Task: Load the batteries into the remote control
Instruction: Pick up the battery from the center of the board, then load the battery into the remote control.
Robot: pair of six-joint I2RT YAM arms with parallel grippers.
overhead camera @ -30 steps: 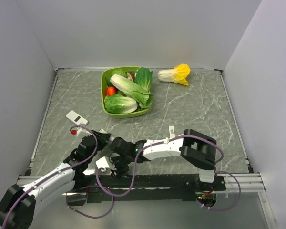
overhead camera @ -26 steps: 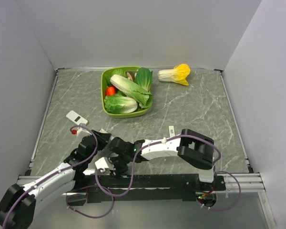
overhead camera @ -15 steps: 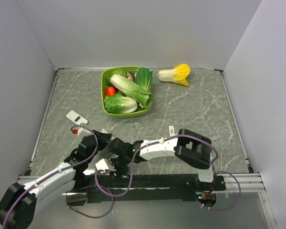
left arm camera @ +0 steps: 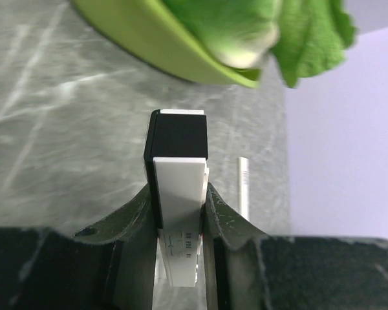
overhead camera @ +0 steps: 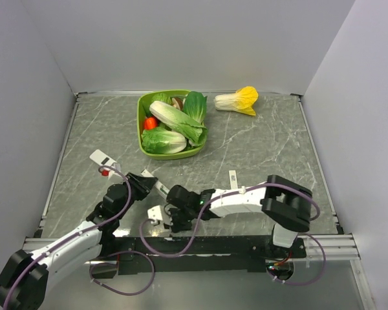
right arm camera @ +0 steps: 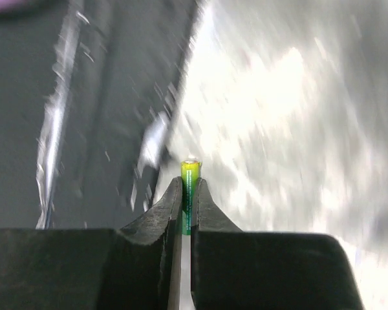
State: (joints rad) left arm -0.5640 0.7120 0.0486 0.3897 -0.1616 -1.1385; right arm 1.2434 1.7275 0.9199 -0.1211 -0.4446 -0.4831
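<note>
The left arm runs from its base at 7 o'clock of the table (overhead camera: 265, 145) toward 1 o'clock, low over the surface. The left gripper (left arm camera: 179, 194) is clamped on the remote control (left arm camera: 178, 169), which juts forward from between the fingers toward 12 o'clock in the wrist view. It is a slim flat bar with smooth white casing near the fingers and a matte black section at the far end. The right arm folds from its base at 5 o'clock and reaches along the near edge toward 9 o'clock. The right gripper (right arm camera: 187, 188) is pinched on one battery (right arm camera: 190, 174) (a small glossy green cylinder with a pale metal cap), whose tip projects just past the fingertips. Both grippers sit near each other at about 7 o'clock. The table is grey with marble veining. A green bowl (overhead camera: 142, 106) of leafy vegetables stands at 12 o'clock.
</note>
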